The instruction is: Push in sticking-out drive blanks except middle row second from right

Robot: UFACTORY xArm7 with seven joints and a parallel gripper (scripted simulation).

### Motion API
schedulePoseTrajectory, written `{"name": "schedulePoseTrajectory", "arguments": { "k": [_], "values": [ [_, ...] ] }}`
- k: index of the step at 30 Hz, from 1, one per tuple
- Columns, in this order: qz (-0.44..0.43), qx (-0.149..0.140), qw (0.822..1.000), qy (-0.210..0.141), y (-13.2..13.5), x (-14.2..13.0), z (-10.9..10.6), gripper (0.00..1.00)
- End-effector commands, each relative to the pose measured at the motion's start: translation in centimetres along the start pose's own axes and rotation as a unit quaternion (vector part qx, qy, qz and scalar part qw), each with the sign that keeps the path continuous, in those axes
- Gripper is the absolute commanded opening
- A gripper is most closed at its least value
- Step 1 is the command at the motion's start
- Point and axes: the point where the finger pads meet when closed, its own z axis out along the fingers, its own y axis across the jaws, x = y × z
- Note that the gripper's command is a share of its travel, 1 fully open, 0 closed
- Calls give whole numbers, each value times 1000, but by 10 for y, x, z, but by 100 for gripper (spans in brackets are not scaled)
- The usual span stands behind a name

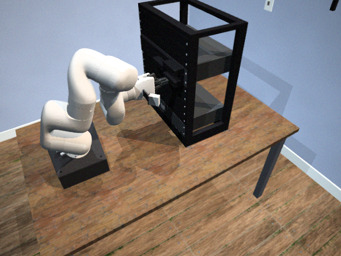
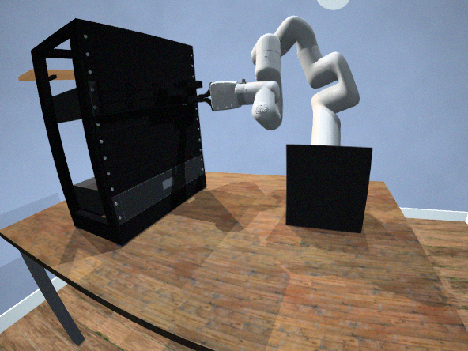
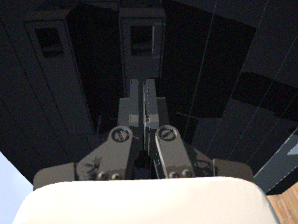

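The black rack (image 1: 191,86) (image 2: 92,118) stands on the wooden table (image 1: 230,138) (image 2: 237,277), with the dark storage chassis front facing my arm. Several drive blanks stand out from the front; two show in the top view, an upper one (image 1: 173,66) and one just below it (image 1: 176,78). My gripper (image 1: 165,81) (image 2: 198,100) (image 3: 142,95) is shut and empty, its fingertips pointing straight at the front and close against a blank (image 3: 141,37). I cannot tell if they touch. Another blank (image 3: 45,41) shows to the left in the wrist view.
My arm's black base box (image 1: 78,164) (image 2: 328,186) sits on the table, apart from the rack. A grey panel (image 2: 158,190) runs across the rack's lower front. The table edge (image 1: 288,135) lies close behind the rack.
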Motion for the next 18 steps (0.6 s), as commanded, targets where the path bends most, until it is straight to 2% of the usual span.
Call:
{"name": "schedulePoseTrajectory", "arguments": {
  "k": [1, 18],
  "values": [
    [1, 1, 1000, 0, -1, 0, 0, 0],
    [1, 1, 1000, 0, -1, 0, 10, 0]
  ]
}}
